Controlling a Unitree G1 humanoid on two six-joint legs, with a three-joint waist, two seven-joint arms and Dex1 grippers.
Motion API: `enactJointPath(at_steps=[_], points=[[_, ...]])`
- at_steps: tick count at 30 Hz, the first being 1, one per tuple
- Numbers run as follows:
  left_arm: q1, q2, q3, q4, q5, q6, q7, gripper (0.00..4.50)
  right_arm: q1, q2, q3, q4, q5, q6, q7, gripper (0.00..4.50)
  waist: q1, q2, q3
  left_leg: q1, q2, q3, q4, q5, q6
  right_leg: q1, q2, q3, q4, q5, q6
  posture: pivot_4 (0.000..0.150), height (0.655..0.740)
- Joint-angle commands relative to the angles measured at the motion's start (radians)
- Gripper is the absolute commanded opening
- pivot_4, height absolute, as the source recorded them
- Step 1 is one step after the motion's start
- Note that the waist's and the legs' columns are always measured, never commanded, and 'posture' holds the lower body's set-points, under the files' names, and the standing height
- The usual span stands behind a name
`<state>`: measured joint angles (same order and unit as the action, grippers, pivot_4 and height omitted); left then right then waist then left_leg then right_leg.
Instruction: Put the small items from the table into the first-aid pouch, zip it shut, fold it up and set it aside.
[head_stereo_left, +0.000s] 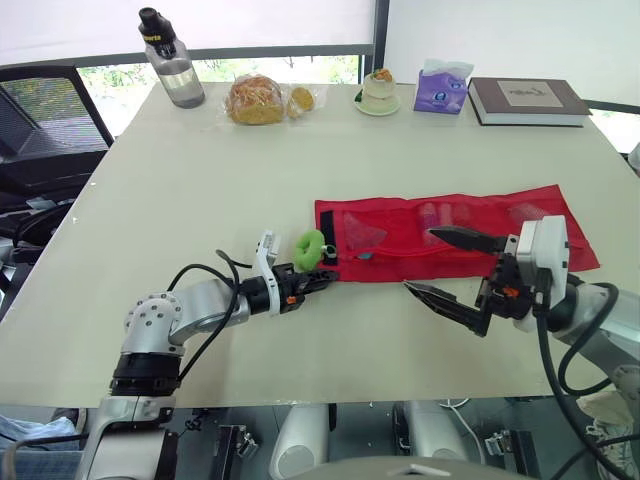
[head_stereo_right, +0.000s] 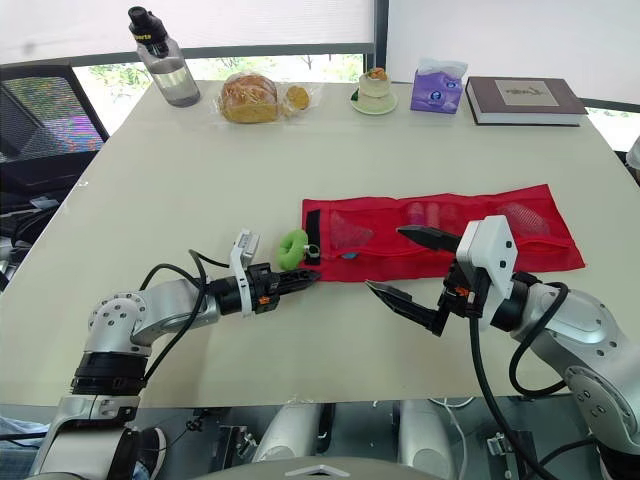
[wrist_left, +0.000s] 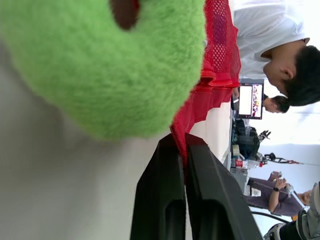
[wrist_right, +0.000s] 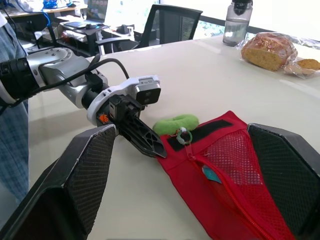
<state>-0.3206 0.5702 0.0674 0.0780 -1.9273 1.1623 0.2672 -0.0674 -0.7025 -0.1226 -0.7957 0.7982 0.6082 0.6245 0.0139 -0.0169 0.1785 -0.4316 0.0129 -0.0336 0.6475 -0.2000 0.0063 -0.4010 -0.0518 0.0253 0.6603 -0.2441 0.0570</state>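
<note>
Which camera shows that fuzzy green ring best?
The left eye view: the green ring shows nearly whole, by the pouch's end. The left wrist view crops it close; the right wrist view sees it sideways.

Head stereo, near wrists; shared pouch (head_stereo_left: 540, 205)

A long red mesh pouch (head_stereo_right: 440, 235) lies flat and unfolded on the cream tabletop (head_stereo_right: 200, 170). Just beside its left end sits a fuzzy lime-green ring (head_stereo_right: 291, 248). The left gripper (head_stereo_right: 303, 277) has its black fingers pressed together on the pouch's near left corner. The right gripper (head_stereo_right: 386, 259) hangs spread wide at the pouch's near edge, one finger over the mesh, the other over bare table.
</note>
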Motion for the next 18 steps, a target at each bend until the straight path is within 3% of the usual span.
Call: enactJointPath(at_steps=[1, 11, 18], points=[[-0.007, 0.003, 0.010, -0.030, -0.016, -0.018, -0.013, 0.06, -0.006, 0.004, 0.001, -0.012, -0.001, -0.020, 0.006, 4.50, 0.000, 0.000, 0.000, 0.000, 0.000, 0.000, 0.000, 0.000, 0.000, 0.000, 0.000, 0.000, 0.000, 0.000, 0.000, 0.150, 0.7400], [-0.007, 0.004, 0.008, -0.028, 0.013, -0.020, -0.029, 0.06, -0.020, 0.008, 0.031, 0.006, -0.028, -0.017, 0.002, 4.50, 0.000, 0.000, 0.000, 0.000, 0.000, 0.000, 0.000, 0.000, 0.000, 0.000, 0.000, 0.000, 0.000, 0.000, 0.000, 0.150, 0.7400], [-0.007, 0.005, 0.003, -0.037, 0.113, -0.002, -0.089, 0.06, -0.219, 0.052, 0.256, 0.140, -0.244, 0.052, -0.095, 4.50, -0.003, 0.000, 0.000, 0.000, 0.000, 0.000, -0.001, 0.000, 0.000, -0.001, 0.000, 0.000, -0.001, 0.000, 0.000, 0.150, 0.7400]])
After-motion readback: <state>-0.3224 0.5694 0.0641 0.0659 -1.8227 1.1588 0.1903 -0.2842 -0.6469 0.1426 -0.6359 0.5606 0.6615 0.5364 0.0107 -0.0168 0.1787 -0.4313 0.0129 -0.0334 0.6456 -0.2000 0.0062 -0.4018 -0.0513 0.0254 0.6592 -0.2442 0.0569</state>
